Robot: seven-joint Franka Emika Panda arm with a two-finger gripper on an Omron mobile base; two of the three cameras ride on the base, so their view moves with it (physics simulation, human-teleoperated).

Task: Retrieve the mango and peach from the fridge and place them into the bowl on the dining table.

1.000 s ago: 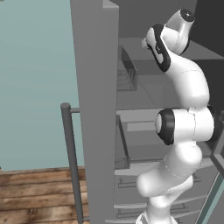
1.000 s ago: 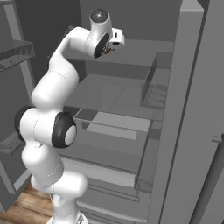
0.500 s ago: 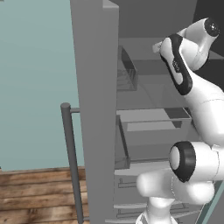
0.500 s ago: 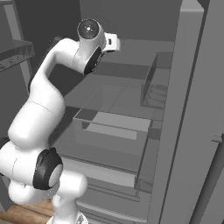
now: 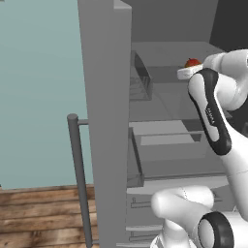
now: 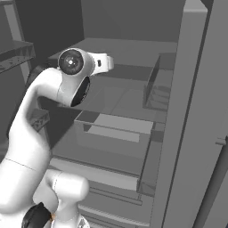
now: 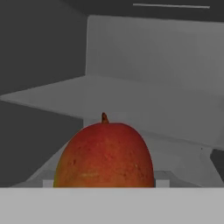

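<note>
Mango [image 7: 104,155] fills the lower middle of the hand view, red-orange with some yellow-green at its lower left and a small stem on top. It looks firm but smooth, probably light, and it may bruise or slip; I would hold it across its widest part. In the left base view it shows red beside the wrist, inside the open fridge [image 5: 104,121]. Whether the gripper is clamped on it, I cannot tell. The shelves around it look bare.

The mango [image 7: 105,155] sits close in front of the hand, apparently between its fingers, above a shelf [image 7: 144,109] inside the open fridge [image 5: 106,97]. A drawer [image 5: 169,145] lies below.
</note>
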